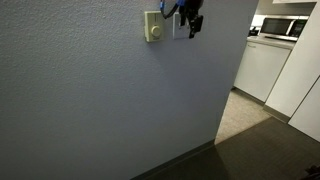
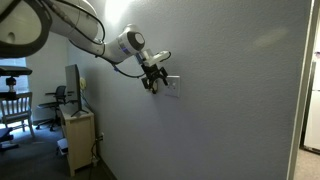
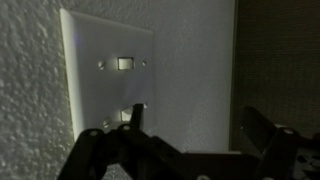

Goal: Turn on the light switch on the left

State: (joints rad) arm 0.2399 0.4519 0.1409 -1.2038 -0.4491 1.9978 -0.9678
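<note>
A white double switch plate [image 3: 95, 85] is set in a textured wall. In the wrist view it carries two toggles, one [image 3: 125, 63] higher in the picture and one [image 3: 127, 116] lower. My gripper [image 3: 198, 128] is open and empty. One finger tip lies right at the lower toggle, and the other finger is off the plate, over the dark edge. In the first exterior view the gripper [image 1: 190, 18] [image 2: 152, 80] is close to the plate [image 1: 179, 27] [image 2: 172, 83] and hides part of it.
A rectangular beige wall control [image 1: 153, 27] sits just beside the plate. The wall ends at a corner [image 1: 245, 60] next to a kitchen with white cabinets [image 1: 262, 68]. A desk with a monitor [image 2: 73, 88] and a chair [image 2: 14, 108] stand below the arm.
</note>
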